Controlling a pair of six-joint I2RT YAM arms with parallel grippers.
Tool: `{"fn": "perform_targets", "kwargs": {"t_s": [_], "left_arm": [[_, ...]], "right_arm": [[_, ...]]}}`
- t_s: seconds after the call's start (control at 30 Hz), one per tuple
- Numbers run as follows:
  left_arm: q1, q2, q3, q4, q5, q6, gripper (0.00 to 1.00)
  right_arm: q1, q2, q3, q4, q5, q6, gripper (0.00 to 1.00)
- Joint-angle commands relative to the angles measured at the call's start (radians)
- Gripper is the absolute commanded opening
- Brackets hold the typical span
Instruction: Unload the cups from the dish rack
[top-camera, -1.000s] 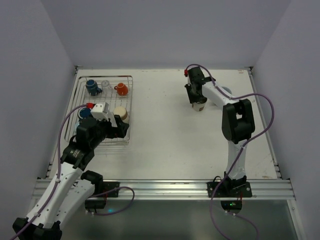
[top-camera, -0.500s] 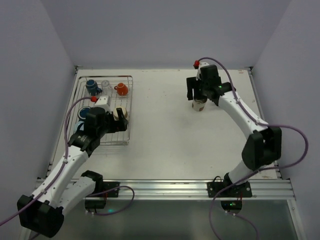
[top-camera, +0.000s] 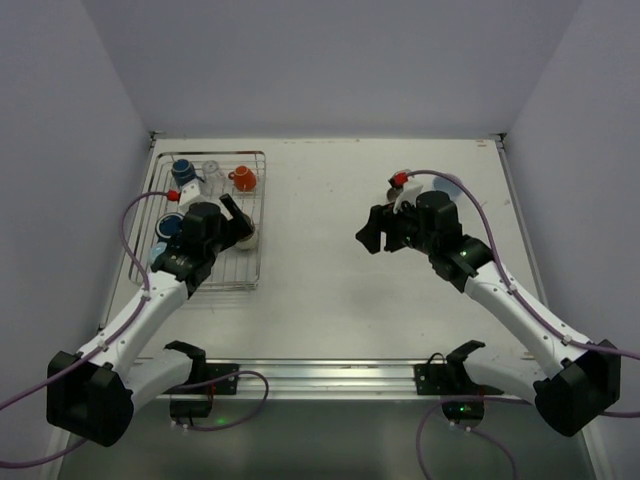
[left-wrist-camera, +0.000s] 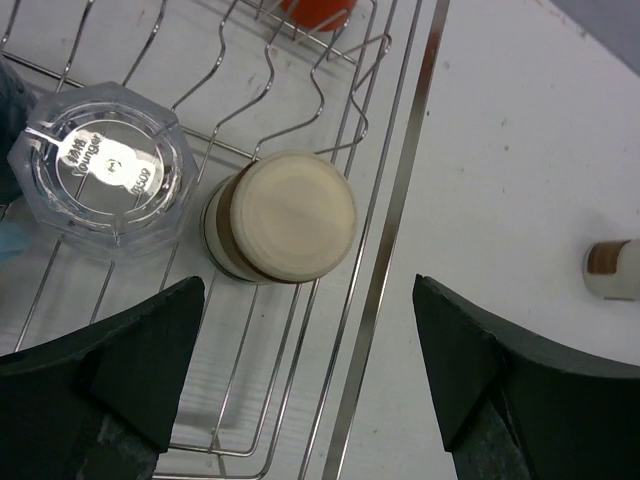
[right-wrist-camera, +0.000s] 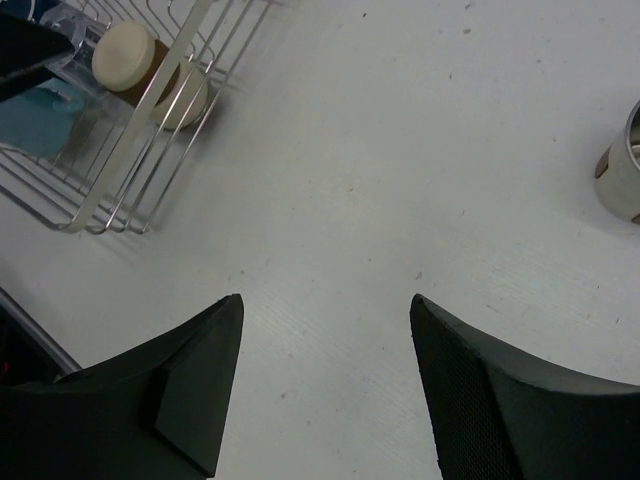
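Observation:
The silver wire dish rack (top-camera: 140, 262) lies at the table's left. In it are two dark blue mugs (top-camera: 183, 172) (top-camera: 167, 227), a clear glass (top-camera: 211, 170), an orange mug (top-camera: 243, 178) and a cream cup (top-camera: 248, 238). In the left wrist view the cream cup (left-wrist-camera: 290, 215) stands upside down beside an upturned clear glass (left-wrist-camera: 105, 170). My left gripper (left-wrist-camera: 310, 380) is open just above and in front of the cream cup (right-wrist-camera: 130, 55). My right gripper (right-wrist-camera: 325, 390) is open and empty over bare table, also seen from above (top-camera: 368, 232).
A cup with a brown band (left-wrist-camera: 612, 270) stands on the table right of the rack, at the right edge of the right wrist view (right-wrist-camera: 620, 165). A pale blue round thing (top-camera: 449, 184) sits behind the right arm. Walls close in the table on three sides.
My right gripper has let go of the brown-banded cup at the back and drawn back toward the table's middle. My left gripper has moved forward over the rack to the cream cup.

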Motion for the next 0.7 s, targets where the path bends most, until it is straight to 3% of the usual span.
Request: {"fn": "perform_targets", "kwargs": {"t_s": [0.0, 0.33, 0.67], "left_arm": [[-0.013, 0.024, -0.012, 0.111, -0.161, -0.15, 0.89], [-0.071, 0.145, 0.024, 0.091, -0.33, -0.236, 0.92], [-0.094, 0.269, 0.072, 0.08, -0.41, -0.253, 0.95]], "right_arm": [[0.007, -0.071, -0.042, 0.074, -0.055, 0.023, 0.7], [0.019, -0.082, -0.08, 0.1, -0.107, 0.032, 0.7], [0.039, -0.066, -0.092, 0.136, -0.173, 0.043, 0.7]]}}
